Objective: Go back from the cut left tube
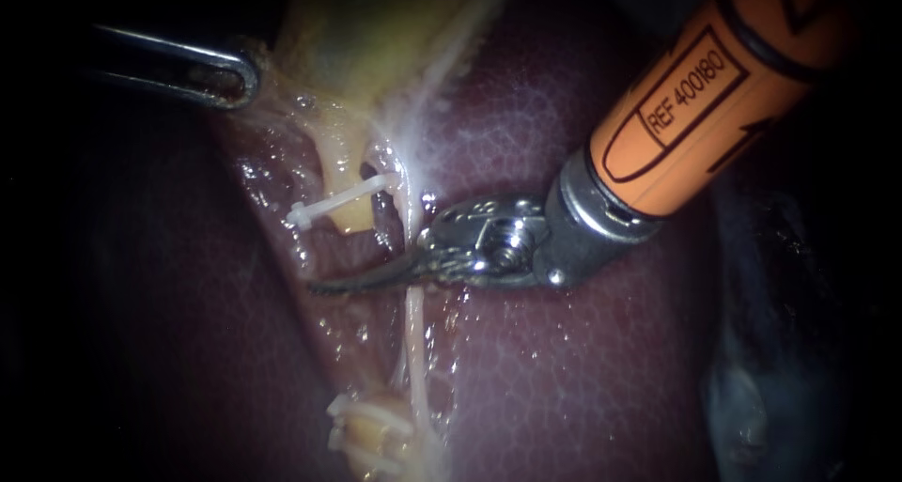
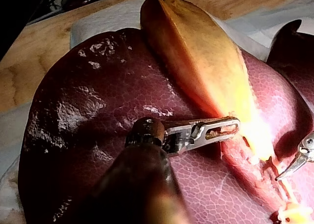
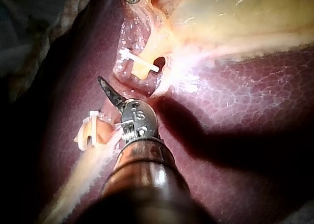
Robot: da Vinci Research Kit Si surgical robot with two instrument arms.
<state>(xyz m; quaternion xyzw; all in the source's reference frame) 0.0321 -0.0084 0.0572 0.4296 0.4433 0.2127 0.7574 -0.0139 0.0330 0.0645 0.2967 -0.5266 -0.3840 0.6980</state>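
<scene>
Jaws: our right instrument (image 1: 329,285) carries curved blades, lying together and empty in the gap of the cut left tube (image 1: 348,217). Our left instrument (image 1: 240,73) is clamped on the gallbladder (image 1: 376,31) edge.

Hazard, as we judge it: the blades lie across the uncut right tube (image 1: 413,332), so a careless retreat could snag it or a clip (image 1: 334,200).

We count one liver (image 1: 564,369), one gallbladder, two instruments, two tubes, one clip above the cut and at least two below.
</scene>
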